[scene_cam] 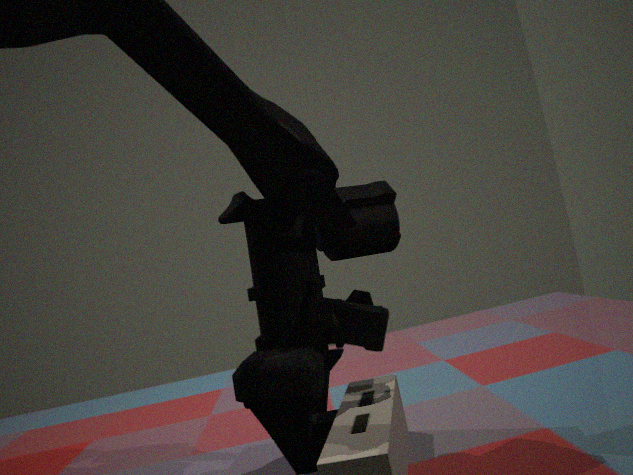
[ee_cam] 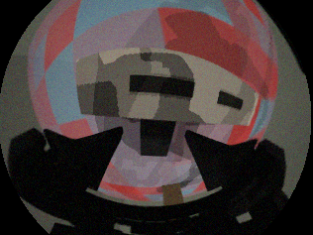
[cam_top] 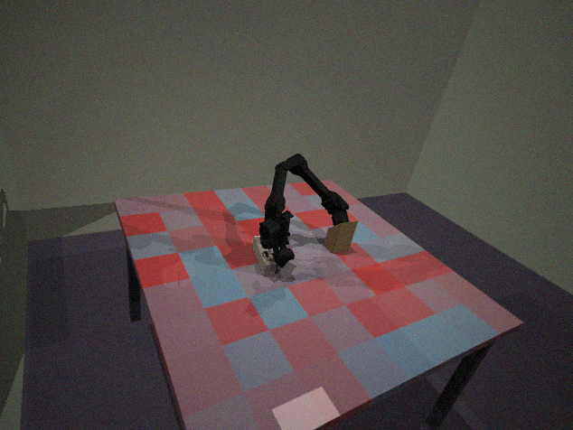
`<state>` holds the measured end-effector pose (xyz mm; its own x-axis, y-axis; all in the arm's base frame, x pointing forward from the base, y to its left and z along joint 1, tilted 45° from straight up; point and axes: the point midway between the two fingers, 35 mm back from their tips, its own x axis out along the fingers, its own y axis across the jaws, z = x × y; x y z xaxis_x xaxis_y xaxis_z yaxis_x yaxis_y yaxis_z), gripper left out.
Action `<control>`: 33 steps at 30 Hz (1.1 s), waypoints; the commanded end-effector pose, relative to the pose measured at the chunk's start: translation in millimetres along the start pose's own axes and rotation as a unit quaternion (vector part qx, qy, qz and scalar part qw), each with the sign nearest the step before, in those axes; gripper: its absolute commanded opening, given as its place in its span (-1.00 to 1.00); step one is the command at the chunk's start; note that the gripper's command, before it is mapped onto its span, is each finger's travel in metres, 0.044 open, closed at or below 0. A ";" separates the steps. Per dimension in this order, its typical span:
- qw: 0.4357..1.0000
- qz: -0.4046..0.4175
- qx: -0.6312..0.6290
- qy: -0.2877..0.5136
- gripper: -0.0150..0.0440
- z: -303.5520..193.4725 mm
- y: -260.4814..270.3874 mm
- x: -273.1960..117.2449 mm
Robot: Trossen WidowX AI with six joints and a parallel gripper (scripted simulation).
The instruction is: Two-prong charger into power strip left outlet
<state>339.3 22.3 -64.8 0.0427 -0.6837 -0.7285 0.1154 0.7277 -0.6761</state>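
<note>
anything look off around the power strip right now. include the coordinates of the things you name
One thing: a dark block [ee_cam: 156, 139], probably the charger, sits at the side of the power strip [cam_top: 268, 269] [scene_cam: 352, 445] [ee_cam: 210, 100], between the open gripper's [cam_top: 281, 265] [scene_cam: 307, 467] [ee_cam: 155, 131] fingers but ungripped, apparently not plugged in. I see no damage.

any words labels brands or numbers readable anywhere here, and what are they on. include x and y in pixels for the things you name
None that can be read.
Power strip [cam_top: 262, 258] [scene_cam: 352, 444] [ee_cam: 213, 105]: dark slots and patches of shade, no lettering visible.
Gripper [cam_top: 283, 268] [ee_cam: 155, 132]: small pale marks at the bottom of the wrist view, too blurred to tell whether they are print.
Tan block [cam_top: 341, 237]: no writing visible.
</note>
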 end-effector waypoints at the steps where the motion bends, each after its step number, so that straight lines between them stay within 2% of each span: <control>1: 1.000 -0.002 0.003 -0.002 1.00 -1.5 -0.5 0.4; 33: 1.000 -0.001 0.002 -0.002 1.00 -34.4 1.8 2.6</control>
<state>309.6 23.2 -70.8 0.0471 -0.6883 -0.7239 0.1170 0.7236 -0.6803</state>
